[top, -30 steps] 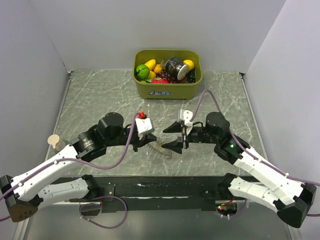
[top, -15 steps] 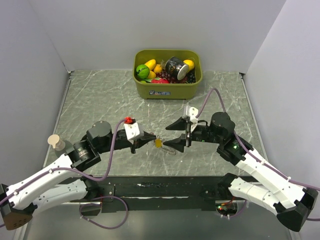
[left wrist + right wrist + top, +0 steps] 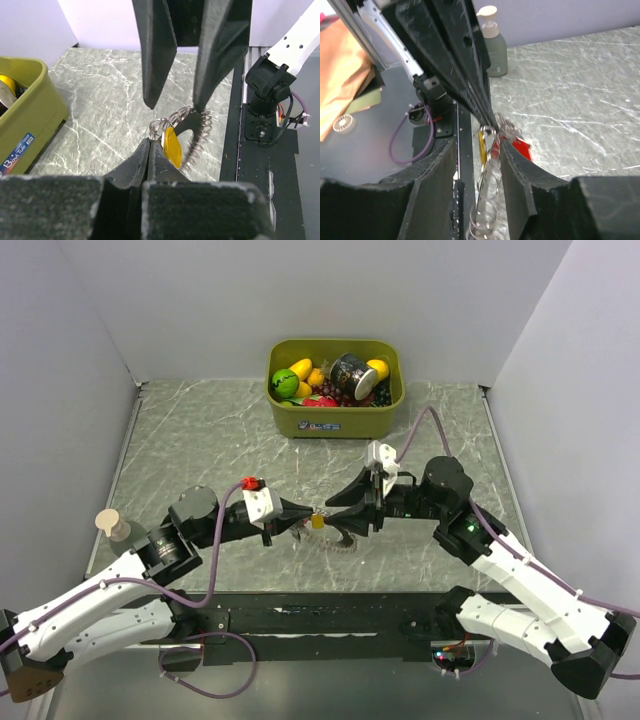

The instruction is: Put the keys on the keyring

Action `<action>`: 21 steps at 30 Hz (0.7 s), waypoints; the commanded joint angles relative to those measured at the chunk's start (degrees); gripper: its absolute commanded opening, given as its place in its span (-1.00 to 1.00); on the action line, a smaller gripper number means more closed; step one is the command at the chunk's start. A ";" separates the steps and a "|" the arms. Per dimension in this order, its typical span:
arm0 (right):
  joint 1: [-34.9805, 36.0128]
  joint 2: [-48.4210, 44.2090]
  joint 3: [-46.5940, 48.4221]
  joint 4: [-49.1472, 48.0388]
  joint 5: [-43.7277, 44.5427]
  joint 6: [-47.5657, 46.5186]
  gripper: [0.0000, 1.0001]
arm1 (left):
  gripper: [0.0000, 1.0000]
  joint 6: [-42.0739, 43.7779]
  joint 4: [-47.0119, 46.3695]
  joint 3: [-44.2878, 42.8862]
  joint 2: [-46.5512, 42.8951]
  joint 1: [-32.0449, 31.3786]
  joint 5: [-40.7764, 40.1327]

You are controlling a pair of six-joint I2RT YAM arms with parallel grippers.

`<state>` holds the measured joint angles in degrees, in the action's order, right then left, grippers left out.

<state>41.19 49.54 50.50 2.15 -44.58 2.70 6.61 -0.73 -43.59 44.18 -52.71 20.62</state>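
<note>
Yellow key (image 3: 317, 522) between left gripper (image 3: 303, 518) and right gripper (image 3: 333, 518) tips

yellow key (image 3: 172, 146) | red key (image 3: 522, 149) | silver keyring (image 3: 201, 131) | grey-green white-veined table (image 3: 200, 440) | olive bin (image 3: 335, 418) | black fingers (image 3: 155, 55)

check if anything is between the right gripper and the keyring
Nothing visible does. The right gripper has its open fingers on either side of the keyring, with one fingertip right at the coil. The ring hangs with the yellow key at the tips of the shut left gripper.
</note>
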 commanded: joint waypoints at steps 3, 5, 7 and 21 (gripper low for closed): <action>-0.32 1.70 5.48 0.22 3.35 4.33 -0.06 | -0.98 1.47 -3.58 -2.19 0.90 0.06 -1.54; -0.14 2.40 6.27 1.79 6.85 5.56 -0.03 | -0.98 1.65 -2.61 -2.55 1.25 0.06 -2.43; 0.56 2.75 7.59 4.33 9.93 5.82 -0.03 | -0.98 1.74 -2.26 -2.99 1.61 -0.11 -3.13; 8.47 10.93 16.56 18.93 30.42 7.32 -0.24 | -0.98 2.53 -0.67 -4.31 3.45 -0.11 -7.17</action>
<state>47.99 58.61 63.20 16.40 -21.43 8.67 8.19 1.61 -44.14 47.68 -52.71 15.16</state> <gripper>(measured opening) 0.386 0.018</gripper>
